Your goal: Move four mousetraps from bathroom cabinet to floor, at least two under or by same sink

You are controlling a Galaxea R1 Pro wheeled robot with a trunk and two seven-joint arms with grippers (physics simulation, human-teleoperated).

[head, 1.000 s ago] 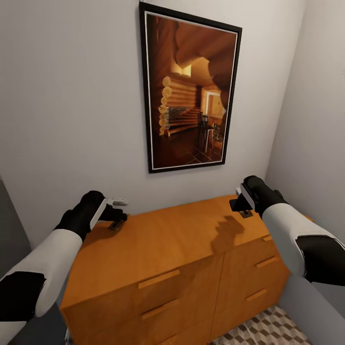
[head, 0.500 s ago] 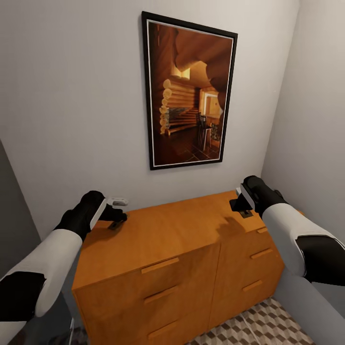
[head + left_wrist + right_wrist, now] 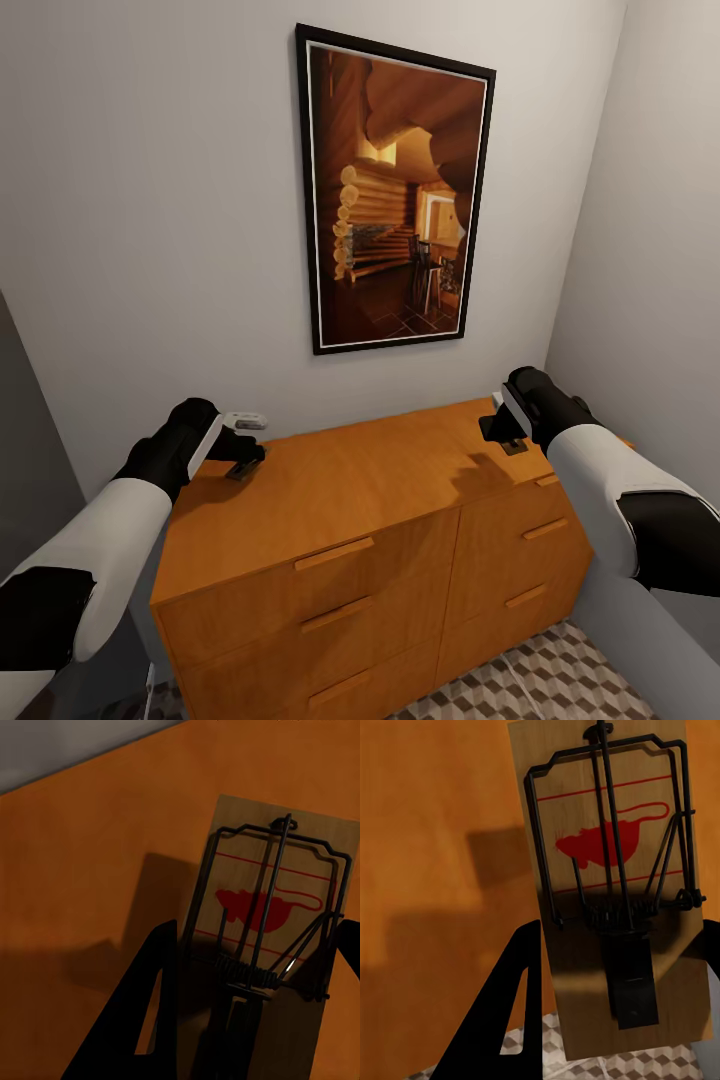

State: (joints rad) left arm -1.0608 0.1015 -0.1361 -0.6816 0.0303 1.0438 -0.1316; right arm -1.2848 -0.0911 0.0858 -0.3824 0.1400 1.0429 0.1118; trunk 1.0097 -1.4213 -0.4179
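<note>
Mousetraps (image 3: 262, 937) (image 3: 611, 870), one clamped in each hand's fingers, hover over the cabinet (image 3: 350, 490) (grey-walled corner).

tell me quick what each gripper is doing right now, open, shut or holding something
Left gripper: shut on a mousetrap, held over the cabinet top.
Right gripper: shut on another mousetrap.

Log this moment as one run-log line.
stage: at cabinet | left gripper: shut on mousetrap, over cabinet top | right gripper: shut on mousetrap, at cabinet's edge | floor: no traps seen
</note>
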